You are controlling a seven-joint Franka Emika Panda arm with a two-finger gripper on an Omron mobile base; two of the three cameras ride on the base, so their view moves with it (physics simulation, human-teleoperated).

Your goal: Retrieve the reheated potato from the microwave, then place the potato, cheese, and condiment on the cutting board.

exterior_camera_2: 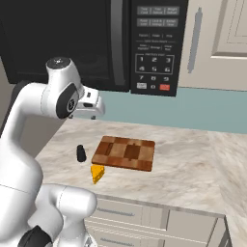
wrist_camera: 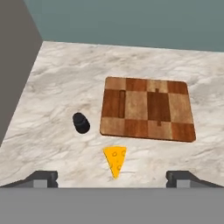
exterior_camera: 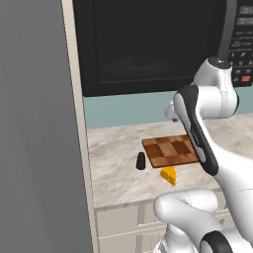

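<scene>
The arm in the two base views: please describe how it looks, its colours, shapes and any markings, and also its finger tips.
The arm is built of glossy white, rounded, tube-like segments joined by dark grey to black bands at the joints. One joint ends in a round grey cap. A long black strip runs along one white link. No cables are visible. The gripper has two small dark grey, blocky finger tips.

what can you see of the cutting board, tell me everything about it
The cutting board is a flat rectangle that looks like wood, in a checkered pattern of light and dark brown squares. It lies flat on the marble-look counter, below the microwave. Nothing rests on it: the cheese lies on the counter just off its near edge, and the condiment stands apart off its left side. No gripper touches it.
</scene>
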